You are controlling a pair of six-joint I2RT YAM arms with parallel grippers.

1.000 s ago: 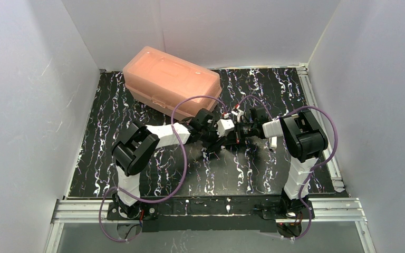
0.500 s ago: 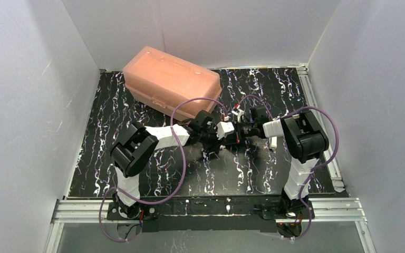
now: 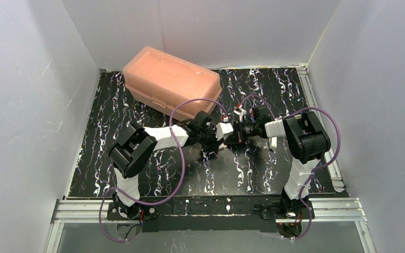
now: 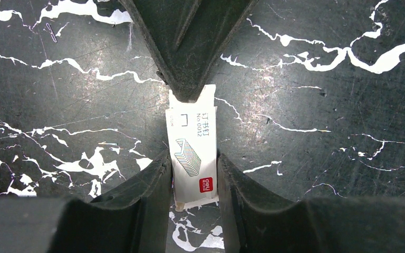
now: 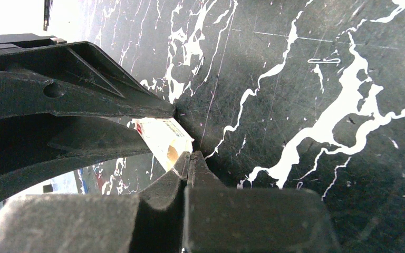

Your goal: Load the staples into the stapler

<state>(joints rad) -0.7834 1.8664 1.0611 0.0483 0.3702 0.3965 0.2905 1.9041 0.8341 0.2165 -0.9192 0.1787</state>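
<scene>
Left gripper (image 4: 194, 174) clamps the staple box (image 4: 192, 142) btwn its fingers (image 4: 142, 205); right gripper (image 5: 188, 158) is pinched tight on the box end poking past them. Imo tug straight outward, slow, no twisting.

We see the left arm (image 3: 132, 153) has drawn its elbow slightly back toward the near left of the table (image 3: 100, 132), and the spot where the left gripper (image 4: 194, 179) and right gripper (image 5: 188, 161) meet has shifted a little leftward.
</scene>
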